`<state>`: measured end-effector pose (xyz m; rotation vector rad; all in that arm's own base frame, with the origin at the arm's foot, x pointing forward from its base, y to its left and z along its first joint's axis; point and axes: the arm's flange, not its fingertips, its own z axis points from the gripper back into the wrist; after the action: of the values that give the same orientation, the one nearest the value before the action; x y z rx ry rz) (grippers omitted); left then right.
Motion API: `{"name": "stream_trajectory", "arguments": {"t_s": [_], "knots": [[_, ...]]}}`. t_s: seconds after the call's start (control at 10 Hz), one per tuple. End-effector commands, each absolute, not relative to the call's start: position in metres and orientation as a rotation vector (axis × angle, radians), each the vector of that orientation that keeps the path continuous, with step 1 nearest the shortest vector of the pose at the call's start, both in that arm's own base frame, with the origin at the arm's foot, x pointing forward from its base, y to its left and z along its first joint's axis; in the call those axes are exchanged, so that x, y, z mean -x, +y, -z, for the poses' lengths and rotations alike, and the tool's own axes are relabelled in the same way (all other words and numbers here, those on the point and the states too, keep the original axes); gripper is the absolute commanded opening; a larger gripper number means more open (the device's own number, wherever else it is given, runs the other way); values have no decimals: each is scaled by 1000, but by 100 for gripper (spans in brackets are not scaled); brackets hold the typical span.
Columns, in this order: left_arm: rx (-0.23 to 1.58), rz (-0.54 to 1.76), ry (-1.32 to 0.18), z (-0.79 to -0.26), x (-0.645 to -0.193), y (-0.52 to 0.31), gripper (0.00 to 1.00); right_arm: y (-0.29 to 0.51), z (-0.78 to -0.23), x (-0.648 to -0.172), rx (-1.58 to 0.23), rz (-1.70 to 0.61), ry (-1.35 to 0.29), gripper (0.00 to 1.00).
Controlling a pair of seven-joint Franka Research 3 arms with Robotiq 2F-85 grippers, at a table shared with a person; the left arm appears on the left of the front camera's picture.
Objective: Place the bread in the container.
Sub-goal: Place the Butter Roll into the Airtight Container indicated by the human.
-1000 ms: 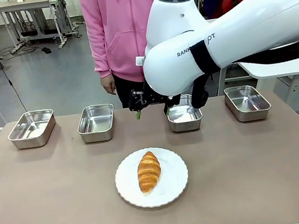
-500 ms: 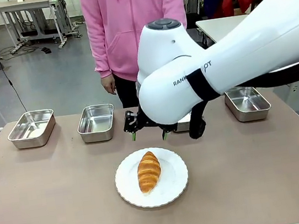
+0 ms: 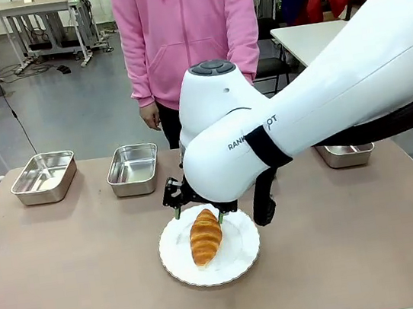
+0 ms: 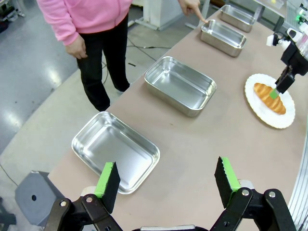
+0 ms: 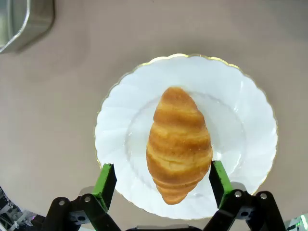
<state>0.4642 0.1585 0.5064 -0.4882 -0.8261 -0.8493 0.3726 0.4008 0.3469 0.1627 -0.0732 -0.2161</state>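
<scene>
A brown tabletop [image 3: 70, 281] fills the lower half of the front view. At its centre sits a white plate [image 3: 240, 253] with the bread [image 3: 205, 236] lying on it, a golden ridged roll, long axis running slightly toward the upper right. The right arm reaches in from the right edge of the frame, and its right claw [image 3: 197, 216] hangs just above the far end of the bread, green pads spread wide, one on each side of the roll and not touching it. In the right wrist view the same claw [image 5: 163, 179] brackets the near end of the bread [image 5: 178, 144] with a clear gap on the left side only, over the plate [image 5: 240, 110].

Steel pans stand in a row along the far side of the tabletop. In the front view two show at upper left, one [image 3: 43, 177] near the edge and one [image 3: 133, 168] beside it; part of another [image 3: 345, 154] shows at the right behind the arm.

A person in a pink top [image 3: 188, 26] stands beyond the tabletop at top centre.

In the left wrist view the left claw [image 4: 166, 180] stands wide and empty above the tabletop, near the closest pan.
</scene>
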Motion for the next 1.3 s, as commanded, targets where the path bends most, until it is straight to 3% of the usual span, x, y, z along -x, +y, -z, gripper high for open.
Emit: {"name": "stream_trajectory", "arguments": {"t_s": [0.0, 0.8, 0.9, 1.0, 1.1, 1.2], "knots": [[485, 853, -829, -508, -463, 158, 100, 407, -338, -372, -160, 264, -45, 100], [485, 853, -829, -508, -463, 158, 100, 396, -302, -375, -136, 225, 36, 100], [485, 853, -829, -508, -463, 158, 100, 397, -302, -376, -129, 223, 44, 80], [485, 853, -829, -508, -463, 158, 100, 398, -302, -376, -117, 218, 40, 80], [485, 853, -829, -508, -463, 158, 100, 398, -303, -376, -108, 204, 43, 60], [485, 853, -829, -508, -463, 158, 100, 398, -303, -376, -107, 185, 49, 75]]}}
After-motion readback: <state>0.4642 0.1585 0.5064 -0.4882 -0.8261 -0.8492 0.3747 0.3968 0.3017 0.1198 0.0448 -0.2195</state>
